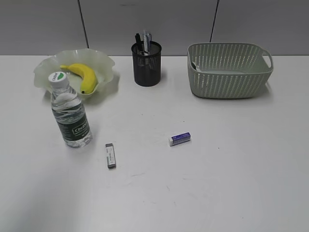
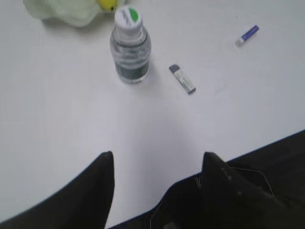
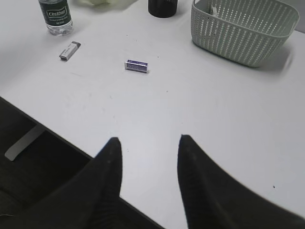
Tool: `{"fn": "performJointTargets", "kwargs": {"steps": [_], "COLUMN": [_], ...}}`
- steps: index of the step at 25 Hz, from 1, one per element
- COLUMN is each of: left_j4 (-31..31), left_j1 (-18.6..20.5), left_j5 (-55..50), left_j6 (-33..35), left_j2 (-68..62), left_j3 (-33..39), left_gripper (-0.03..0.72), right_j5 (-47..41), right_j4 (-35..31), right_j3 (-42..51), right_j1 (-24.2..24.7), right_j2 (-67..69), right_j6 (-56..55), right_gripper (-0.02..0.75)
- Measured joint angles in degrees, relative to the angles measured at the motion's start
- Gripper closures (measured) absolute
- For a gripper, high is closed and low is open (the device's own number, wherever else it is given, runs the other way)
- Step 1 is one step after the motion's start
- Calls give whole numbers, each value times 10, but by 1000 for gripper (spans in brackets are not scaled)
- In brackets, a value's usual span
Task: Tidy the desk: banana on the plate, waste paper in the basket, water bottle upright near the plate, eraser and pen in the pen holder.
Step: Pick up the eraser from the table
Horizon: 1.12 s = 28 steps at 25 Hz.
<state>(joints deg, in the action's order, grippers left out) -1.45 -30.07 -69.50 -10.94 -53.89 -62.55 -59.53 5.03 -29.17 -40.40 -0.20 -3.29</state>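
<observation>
My left claw (image 2: 157,164) and right claw (image 3: 148,148) both hang with jaws apart and nothing between them, above the near edge of the plain white desk (image 1: 231,183). The curved yellow banana (image 1: 83,75) lies in the pale green wavy-rimmed plate (image 1: 46,67), and the clear green-labelled water bottle (image 1: 70,112) stands upright just before it. Pens stand in the black wire-mesh pen holder (image 1: 147,65); the blue-sleeved eraser (image 1: 179,138) and the grey-sleeved eraser (image 1: 110,155) lie on the desk, well short of the sage-green slatted basket (image 1: 229,72).

A grey panelled wall (image 1: 145,24) with dark vertical seams runs behind the white tabletop; light is even, shadows soft; below the near edge, a dark floor (image 3: 33,157).
</observation>
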Motion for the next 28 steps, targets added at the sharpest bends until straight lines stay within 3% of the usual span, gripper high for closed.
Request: {"fn": "performJointTargets", "kwargs": {"steps": [5, 11, 18, 24, 28], "left_j4": [0, 0, -39, -43, -43], "left_j1": [0, 0, 0, 0, 0], "left_j5": [34, 95, 90, 89, 89], "left_j6": [1, 2, 2, 2, 2], "left_j2": [198, 413, 541, 542, 542], "left_j3": [169, 294, 314, 317, 317], "left_gripper": [253, 253, 253, 253, 253], "right_j5": [28, 170, 269, 272, 249], "right_j4": [0, 0, 11, 20, 22], "right_j3": [-10, -13, -65, -169, -245], "right_j1": [0, 0, 0, 0, 0], "right_j2": [48, 178, 431, 667, 815], "right_j6": [4, 29, 77, 220, 310], "right_gripper": [416, 416, 416, 415, 358]}}
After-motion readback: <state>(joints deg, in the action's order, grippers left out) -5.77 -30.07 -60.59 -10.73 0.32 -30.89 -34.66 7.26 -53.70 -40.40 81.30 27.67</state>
